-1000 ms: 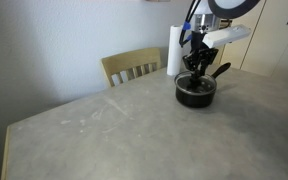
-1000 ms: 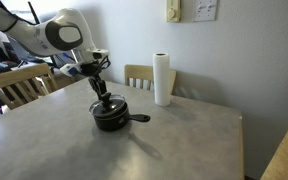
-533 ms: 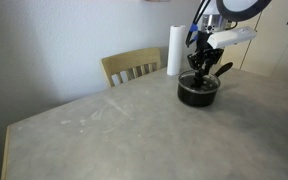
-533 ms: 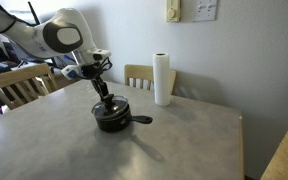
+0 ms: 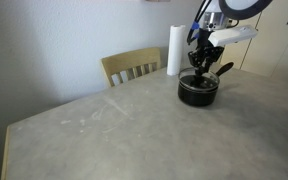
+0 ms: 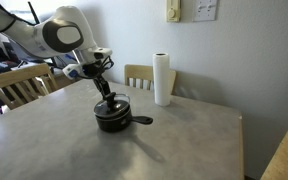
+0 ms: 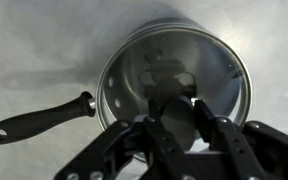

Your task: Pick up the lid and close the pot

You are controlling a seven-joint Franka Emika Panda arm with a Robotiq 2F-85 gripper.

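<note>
The small black pot (image 5: 197,92) stands on the table, its long black handle (image 7: 39,116) pointing to the side; it also shows in the other exterior view (image 6: 112,118) and in the wrist view (image 7: 174,70). My gripper (image 7: 179,125) is shut on the black knob (image 7: 182,122) of the glass lid, directly above the pot. The lid (image 6: 111,103) sits at the pot's rim (image 5: 198,83); I cannot tell whether it rests fully on it. The glass is hard to see in the wrist view.
A tall white paper towel roll (image 6: 162,79) stands behind the pot (image 5: 174,52). Wooden chairs (image 5: 132,66) stand at the table's far edge (image 6: 144,76). The grey table (image 5: 114,130) stretches wide in front of the pot.
The pot and gripper have shifted slightly sideways together over the last second. The gripper stays shut on the lid knob.
</note>
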